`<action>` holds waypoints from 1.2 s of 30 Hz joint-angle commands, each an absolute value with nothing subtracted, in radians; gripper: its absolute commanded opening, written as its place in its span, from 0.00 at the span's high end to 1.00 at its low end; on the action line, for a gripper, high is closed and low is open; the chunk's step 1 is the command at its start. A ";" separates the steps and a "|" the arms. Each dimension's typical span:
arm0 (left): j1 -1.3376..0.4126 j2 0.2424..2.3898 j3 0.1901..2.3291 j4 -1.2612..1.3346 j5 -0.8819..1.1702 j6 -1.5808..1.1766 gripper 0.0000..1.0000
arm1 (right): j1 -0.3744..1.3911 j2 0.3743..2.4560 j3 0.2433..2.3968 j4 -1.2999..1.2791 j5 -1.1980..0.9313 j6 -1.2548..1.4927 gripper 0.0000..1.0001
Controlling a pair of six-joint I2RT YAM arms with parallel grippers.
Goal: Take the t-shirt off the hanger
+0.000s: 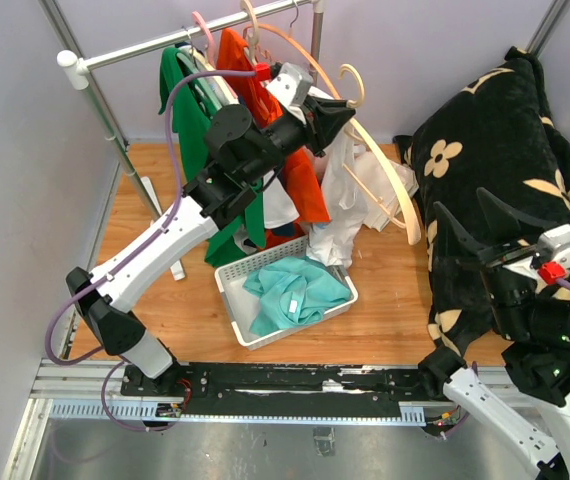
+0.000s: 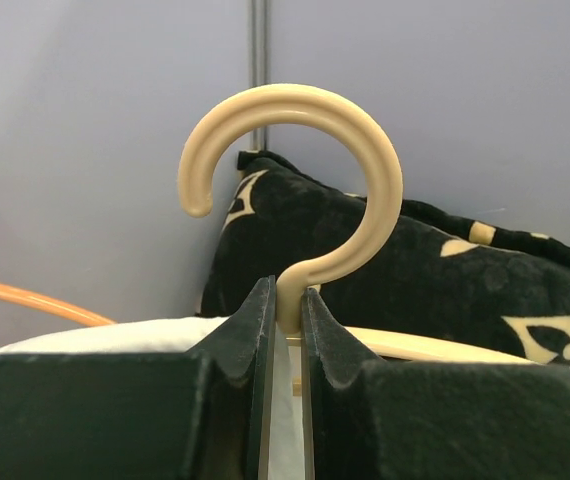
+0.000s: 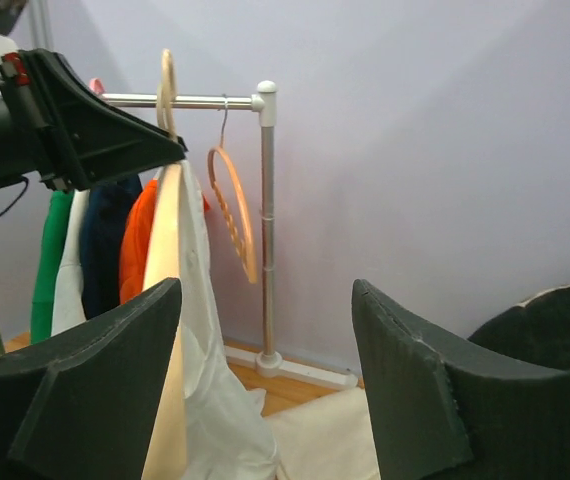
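My left gripper (image 2: 287, 300) pinches the thin neck of the cream plastic hanger (image 2: 380, 190) just under its hook, while my right gripper (image 3: 265, 290) stands spread and empty beside the black flowered cushion (image 1: 505, 130), well apart from it. The white t-shirt (image 1: 343, 215) is still draped over that hanger, its lower part sagging towards the wooden floor (image 1: 385, 320). I judge a hard tug on the cloth could swivel the round neck in my narrow pinch, or snag the collar on a hanger arm.
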State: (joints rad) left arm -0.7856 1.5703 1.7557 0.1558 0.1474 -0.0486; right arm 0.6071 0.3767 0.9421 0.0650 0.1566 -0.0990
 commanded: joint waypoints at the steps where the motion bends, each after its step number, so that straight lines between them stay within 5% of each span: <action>1: -0.814 1.601 1.788 0.192 0.130 -0.026 1.00 | 0.620 0.438 0.974 0.094 0.044 -0.107 0.30; 23: -0.868 1.642 1.849 0.166 0.088 0.000 1.00 | 0.620 0.534 0.898 0.121 0.060 -0.022 0.33; 36: -0.879 1.635 1.846 0.172 0.087 -0.002 0.99 | 0.620 0.528 0.868 0.139 0.086 -0.028 0.55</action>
State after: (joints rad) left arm -0.8677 1.6440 1.8065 0.1181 0.0910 -0.0185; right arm 0.6071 0.5396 0.8837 0.1047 0.0605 -0.0299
